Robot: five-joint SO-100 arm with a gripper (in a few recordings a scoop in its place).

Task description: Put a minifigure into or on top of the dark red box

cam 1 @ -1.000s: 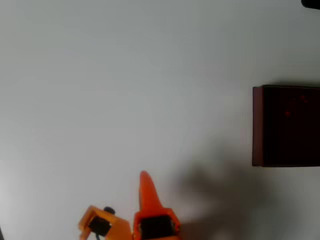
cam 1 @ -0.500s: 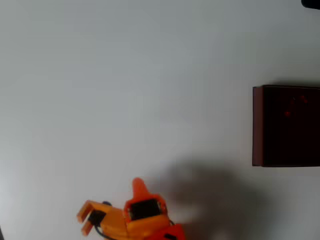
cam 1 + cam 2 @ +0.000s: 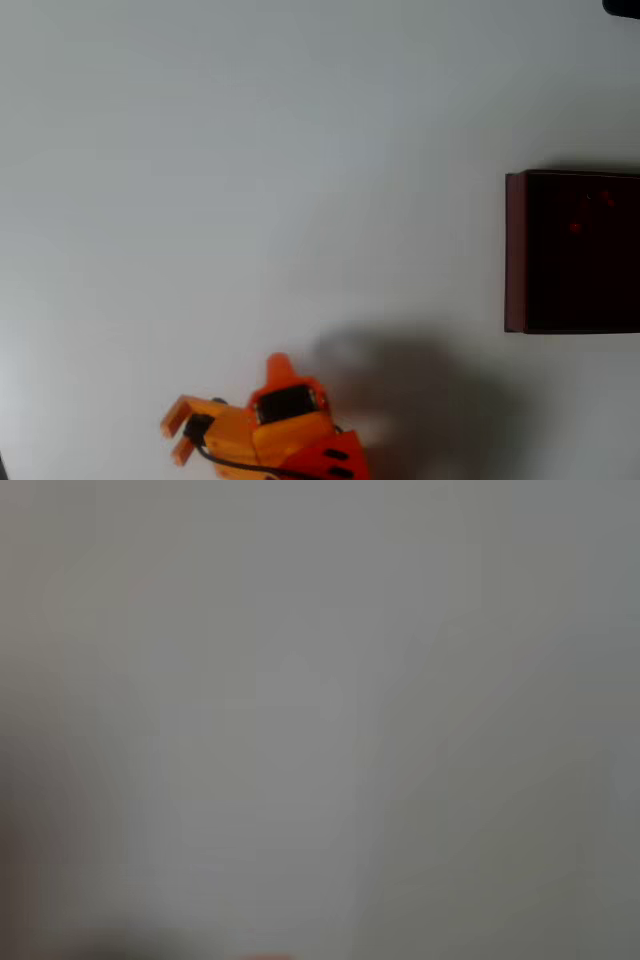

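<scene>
Pale tabletop point(image 3: 250, 150), bare around fingers. Dark red box point(image 3: 515, 250) well apart, up-right of fingers in overhead view; faint red specks inside, possibly minifigure, too dim to confirm. Orange fingers point(image 3: 275, 375) at bottom edge; clenched or released, cannot tell. Judged step: between placements or searching. Next: locate figure first.

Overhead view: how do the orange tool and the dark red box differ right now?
Colour: the tool is bright orange, while the dark red box has maroon walls and a near-black inside. Shape: the tool is irregular with a pointed tip, the box straight-sided and rectangular. Place: the tool is at the bottom edge, the box at the right edge. Both are cut off by the frame.
</scene>
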